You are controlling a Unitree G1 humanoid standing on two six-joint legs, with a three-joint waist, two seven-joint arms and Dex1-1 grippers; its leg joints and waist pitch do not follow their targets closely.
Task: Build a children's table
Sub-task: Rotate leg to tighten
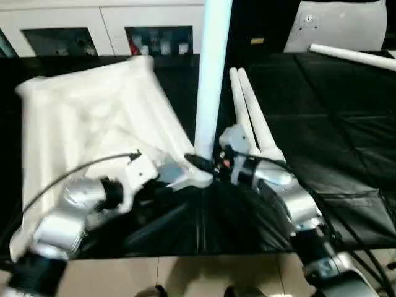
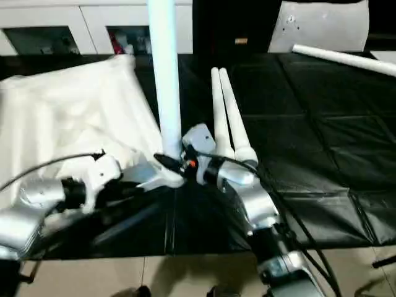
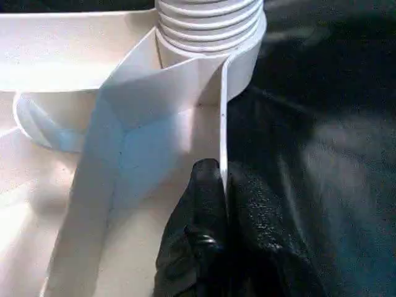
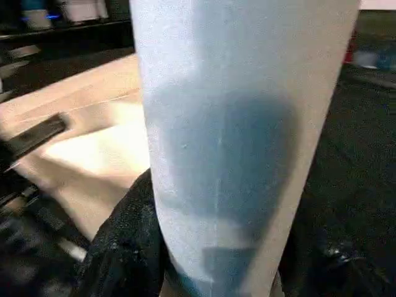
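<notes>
Two loose legs crowd the upright leg.

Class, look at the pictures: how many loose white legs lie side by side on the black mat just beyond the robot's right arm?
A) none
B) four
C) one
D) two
D: two loose legs lie close together on the black mat beyond the right arm, beside the upright leg standing in the tabletop's corner socket.

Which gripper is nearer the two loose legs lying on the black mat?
Right. The right gripper, closed around the upright leg, sits just beside the two loose legs. The left gripper pinches the tabletop's rim, farther away.
</notes>
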